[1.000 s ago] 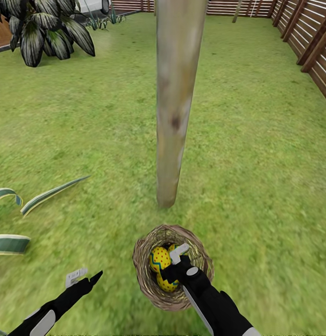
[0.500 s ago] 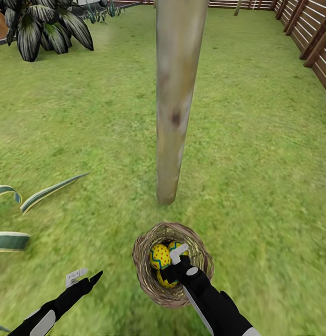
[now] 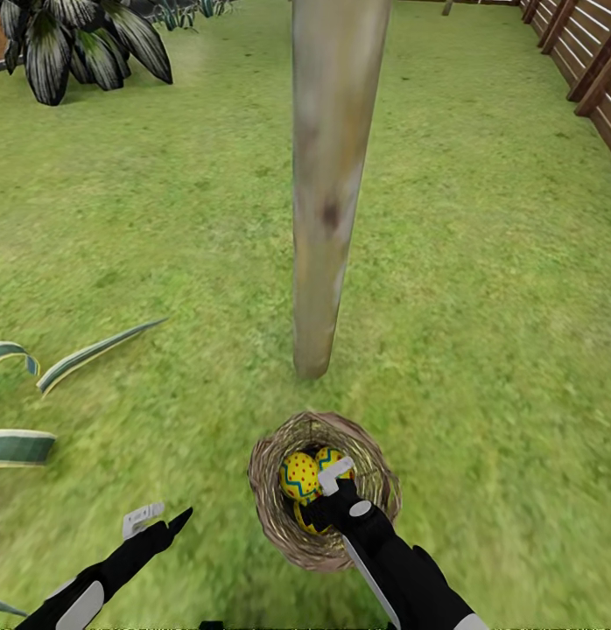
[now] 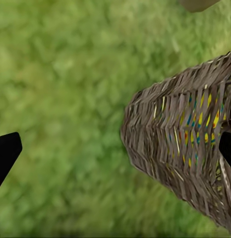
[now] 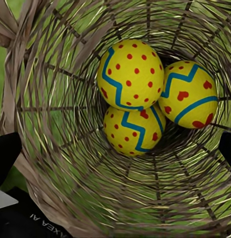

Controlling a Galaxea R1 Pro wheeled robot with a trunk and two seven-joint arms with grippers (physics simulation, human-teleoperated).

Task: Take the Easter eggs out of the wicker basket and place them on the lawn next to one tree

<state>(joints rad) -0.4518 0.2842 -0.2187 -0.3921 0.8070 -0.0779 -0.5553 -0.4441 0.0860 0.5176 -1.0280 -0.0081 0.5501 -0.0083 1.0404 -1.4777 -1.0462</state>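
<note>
Eggs (image 5: 145, 94), all three, sit clustered at wicker basket (image 3: 279, 525) bottom, straight ahead between your right gripper (image 3: 327, 490) fingers; jaws wide, gripping nothing. Basket rests on lawn (image 3: 481, 289) just before tree (image 3: 332, 175). Your left gripper (image 3: 157, 523) hovers beside basket, jaws spread, empty.

A rough open weave is shown by the round brown wicker basket (image 5: 51, 148); a smooth, matt finish is seen on the three yellow painted eggs (image 5: 130, 74).
</note>
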